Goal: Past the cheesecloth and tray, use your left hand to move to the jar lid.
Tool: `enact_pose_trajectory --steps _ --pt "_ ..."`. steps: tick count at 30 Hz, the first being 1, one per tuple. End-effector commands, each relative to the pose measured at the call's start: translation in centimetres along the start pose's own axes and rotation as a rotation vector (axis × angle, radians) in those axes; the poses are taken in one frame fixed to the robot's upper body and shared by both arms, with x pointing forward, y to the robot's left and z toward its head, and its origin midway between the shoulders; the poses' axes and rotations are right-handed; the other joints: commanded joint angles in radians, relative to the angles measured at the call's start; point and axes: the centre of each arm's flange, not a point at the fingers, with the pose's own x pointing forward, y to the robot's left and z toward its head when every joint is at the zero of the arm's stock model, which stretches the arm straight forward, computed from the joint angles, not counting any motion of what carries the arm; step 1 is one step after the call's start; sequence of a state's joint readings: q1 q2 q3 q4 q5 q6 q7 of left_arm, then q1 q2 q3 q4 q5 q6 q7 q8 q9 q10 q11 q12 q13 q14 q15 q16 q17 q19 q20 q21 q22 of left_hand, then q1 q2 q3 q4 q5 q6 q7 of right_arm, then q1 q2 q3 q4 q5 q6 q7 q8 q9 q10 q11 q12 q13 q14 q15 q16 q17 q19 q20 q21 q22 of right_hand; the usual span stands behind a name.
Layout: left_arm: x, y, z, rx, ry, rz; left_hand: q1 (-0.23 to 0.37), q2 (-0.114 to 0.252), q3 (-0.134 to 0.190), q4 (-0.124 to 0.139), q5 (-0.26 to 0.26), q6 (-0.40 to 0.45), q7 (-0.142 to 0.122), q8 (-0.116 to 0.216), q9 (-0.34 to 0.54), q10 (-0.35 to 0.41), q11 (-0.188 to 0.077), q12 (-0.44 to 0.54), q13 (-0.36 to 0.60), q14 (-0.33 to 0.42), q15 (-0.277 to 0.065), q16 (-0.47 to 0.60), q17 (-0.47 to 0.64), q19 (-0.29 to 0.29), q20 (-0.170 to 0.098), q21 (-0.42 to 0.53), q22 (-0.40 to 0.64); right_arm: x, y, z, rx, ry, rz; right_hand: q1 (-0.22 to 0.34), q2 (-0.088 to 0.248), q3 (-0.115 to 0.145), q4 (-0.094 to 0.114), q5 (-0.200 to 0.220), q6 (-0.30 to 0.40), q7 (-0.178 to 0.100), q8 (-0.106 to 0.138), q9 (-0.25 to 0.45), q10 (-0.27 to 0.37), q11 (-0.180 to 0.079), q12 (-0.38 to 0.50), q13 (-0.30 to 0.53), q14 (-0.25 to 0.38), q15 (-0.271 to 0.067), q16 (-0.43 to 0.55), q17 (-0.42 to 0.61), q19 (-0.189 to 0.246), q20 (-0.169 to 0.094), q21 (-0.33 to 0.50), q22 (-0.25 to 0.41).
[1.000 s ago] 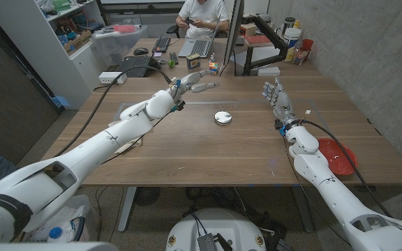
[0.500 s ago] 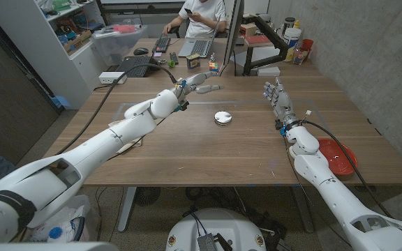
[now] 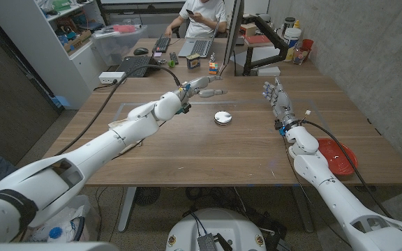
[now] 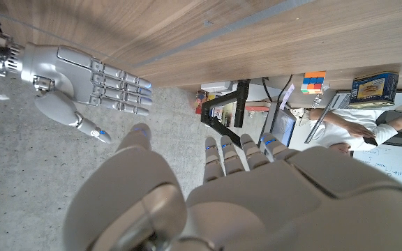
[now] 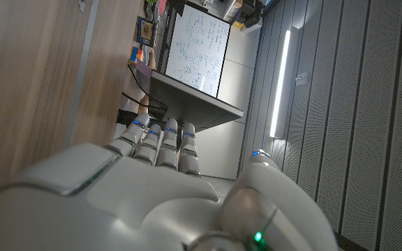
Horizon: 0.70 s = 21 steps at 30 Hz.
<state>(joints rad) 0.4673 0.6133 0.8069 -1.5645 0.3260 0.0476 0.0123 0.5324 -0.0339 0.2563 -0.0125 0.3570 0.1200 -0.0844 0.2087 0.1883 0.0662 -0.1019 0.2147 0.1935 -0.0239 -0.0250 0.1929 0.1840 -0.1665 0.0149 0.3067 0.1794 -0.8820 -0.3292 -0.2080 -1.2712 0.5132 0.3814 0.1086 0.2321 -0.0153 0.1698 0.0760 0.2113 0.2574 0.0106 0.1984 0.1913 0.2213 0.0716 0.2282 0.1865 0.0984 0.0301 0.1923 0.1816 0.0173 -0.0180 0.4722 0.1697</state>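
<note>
The round silver jar lid (image 3: 222, 117) lies flat on the wooden table (image 3: 208, 150), near its middle. My left hand (image 3: 201, 86) hovers above the table just beyond the lid and slightly to its left, fingers stretched out side by side, holding nothing. In the left wrist view the back of that hand (image 4: 222, 188) shows with straight fingers. My right hand (image 3: 276, 97) stands at the right side of the table, fingers up and spread, empty; it also appears in the left wrist view (image 4: 82, 73). The right wrist view shows my right hand (image 5: 159, 188) from behind.
A faint tape outline (image 3: 125, 106) lies on the table, partly under my left arm. A red plate (image 3: 338, 155) sits at the right edge. A colourful cube (image 3: 214, 67), laptops and a seated person (image 3: 204, 14) are past the far edge.
My left arm has reached farther to the right, bringing the hand closer to the lid. The lid and my right hand have stayed put.
</note>
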Motion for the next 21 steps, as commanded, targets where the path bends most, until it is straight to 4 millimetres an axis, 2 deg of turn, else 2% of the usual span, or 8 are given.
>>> enact_pose_trajectory --steps 1,21 --pt "0.4 -0.8 0.7 0.071 -0.011 -0.022 0.013 0.002 0.0 -0.001 0.002 0.013 -0.003 0.005 0.004 0.007 -0.007 0.002 0.001 0.011 -0.005 0.009 0.002 0.005 0.006 -0.003 0.002 -0.3 0.2 -0.4 0.0 0.013 -0.005 0.002 0.013 0.0 -0.005 0.004 0.007 -0.001 0.001 0.0 0.014 0.0 -0.004 0.001 0.012 0.003 0.001 0.001 0.009 0.002 -0.001 0.005" --pt "1.3 -2.0 0.6 0.119 -0.019 -0.057 0.017 0.002 -0.003 -0.002 0.004 0.025 -0.006 0.008 0.004 0.022 -0.015 0.005 0.002 0.021 -0.002 0.01 0.004 0.013 0.013 -0.007 0.003 -0.1 0.5 -0.1 0.001 -0.002 -0.011 0.002 0.014 -0.002 -0.007 0.003 0.011 -0.001 0.002 0.0 0.02 -0.002 -0.003 0.001 0.018 0.003 0.003 0.001 0.015 0.004 -0.008 0.005"
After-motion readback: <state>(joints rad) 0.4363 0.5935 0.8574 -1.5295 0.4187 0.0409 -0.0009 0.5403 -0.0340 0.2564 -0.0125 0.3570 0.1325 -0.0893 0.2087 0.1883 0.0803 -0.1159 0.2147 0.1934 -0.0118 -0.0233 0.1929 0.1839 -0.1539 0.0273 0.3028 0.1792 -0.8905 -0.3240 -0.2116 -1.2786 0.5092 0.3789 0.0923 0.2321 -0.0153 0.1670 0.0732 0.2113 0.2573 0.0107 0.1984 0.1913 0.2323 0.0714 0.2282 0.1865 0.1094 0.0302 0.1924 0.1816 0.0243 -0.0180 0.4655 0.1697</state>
